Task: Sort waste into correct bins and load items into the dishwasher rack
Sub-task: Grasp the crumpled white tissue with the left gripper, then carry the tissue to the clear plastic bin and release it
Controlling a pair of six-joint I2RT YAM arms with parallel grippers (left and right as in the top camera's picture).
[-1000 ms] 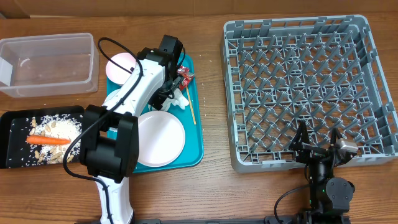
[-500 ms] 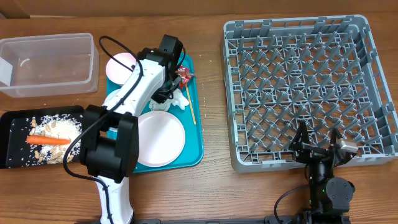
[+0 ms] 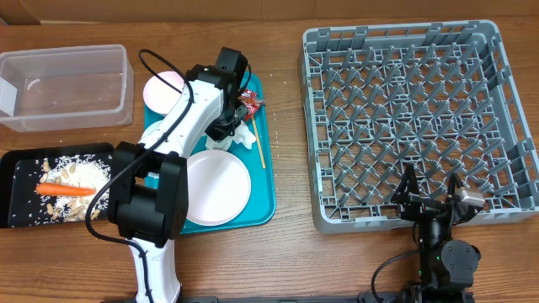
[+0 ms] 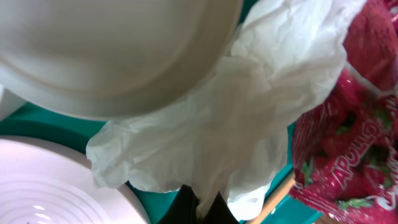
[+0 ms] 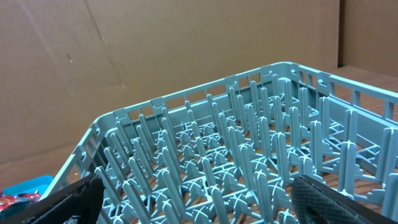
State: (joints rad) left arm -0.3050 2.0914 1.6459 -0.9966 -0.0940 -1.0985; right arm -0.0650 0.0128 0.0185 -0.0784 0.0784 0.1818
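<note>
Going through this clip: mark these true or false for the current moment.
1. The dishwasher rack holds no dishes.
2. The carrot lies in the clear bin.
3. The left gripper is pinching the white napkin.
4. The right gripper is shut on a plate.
1. True. The dishwasher rack shows only its bare pegs.
2. False. The carrot lies in the black tray, among scattered rice.
3. True. The left gripper is closed on a fold of the white napkin over the teal tray.
4. False. The right gripper is open and empty at the rack's near edge; the white plate sits on the teal tray.
</note>
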